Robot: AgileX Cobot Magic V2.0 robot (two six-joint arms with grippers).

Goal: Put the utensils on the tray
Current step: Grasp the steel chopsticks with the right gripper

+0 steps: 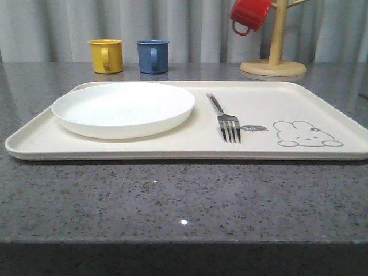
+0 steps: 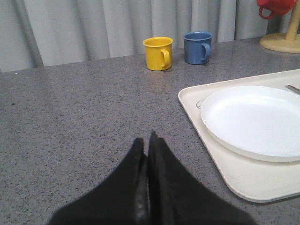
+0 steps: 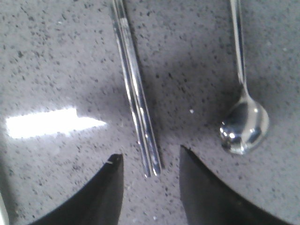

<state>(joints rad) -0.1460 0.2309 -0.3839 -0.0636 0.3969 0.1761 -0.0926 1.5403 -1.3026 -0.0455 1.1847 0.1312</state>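
The tray is a wide cream rectangle with rounded corners and a low raised rim, matte and smooth, lying flat on the speckled grey stone table. A grey rabbit drawing with a small speech bubble is printed near its right end. On the tray's left half sits the plate, round, shallow and plain glossy white. Just right of the plate, apart from it, lies the fork, shiny silver metal, its slim handle pointing away and its tines toward the near rim.

Behind the tray stand a yellow mug and a blue mug side by side, and a red mug hangs on a pale wooden stand with a round base.

The chopsticks lie on the bare table, two flat, narrow metal strips pressed side by side, mirror-bright. Near them, not touching, lies the spoon, with a thin stem and a polished oval bowl.

The right gripper hovers above the chopsticks' ends, its black fingers spread to either side of them. The left gripper hangs over the bare table beside the tray, its black fingers pressed together on nothing.
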